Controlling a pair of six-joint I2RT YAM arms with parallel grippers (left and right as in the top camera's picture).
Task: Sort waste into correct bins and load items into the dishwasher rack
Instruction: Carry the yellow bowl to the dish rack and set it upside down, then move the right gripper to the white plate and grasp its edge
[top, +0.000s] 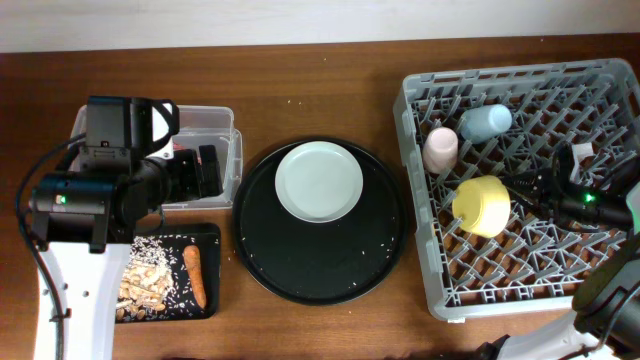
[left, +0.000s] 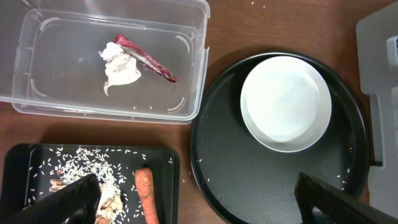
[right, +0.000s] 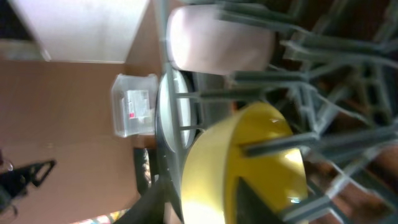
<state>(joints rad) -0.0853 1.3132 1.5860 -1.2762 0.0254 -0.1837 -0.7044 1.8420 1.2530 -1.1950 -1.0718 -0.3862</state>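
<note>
My left gripper (left: 199, 202) is open and empty, hovering over the right end of the clear tub; it also shows overhead (top: 200, 170). The clear tub (left: 199, 62) holds a crumpled tissue (left: 120, 67) and a red wrapper (left: 146, 59). The black tray holds a carrot piece (left: 144, 193) and beige scraps with rice (left: 93, 165). The grey-green plate (top: 318, 180) lies on the round black tray (top: 320, 260). In the rack (top: 440, 290) are a pink cup (top: 439, 148), a blue cup (top: 485, 122) and a tilted yellow bowl (top: 480, 205). My right gripper (right: 205, 205) straddles the bowl's wall (right: 267, 149). Chopsticks are out of view.
The rack's lattice pegs (right: 292, 93) crowd around my right gripper. The round black tray fills the table's middle between the bins and the rack. A few rice grains lie on the round tray (left: 249, 180). Bare wooden table (top: 300, 70) runs along the far side.
</note>
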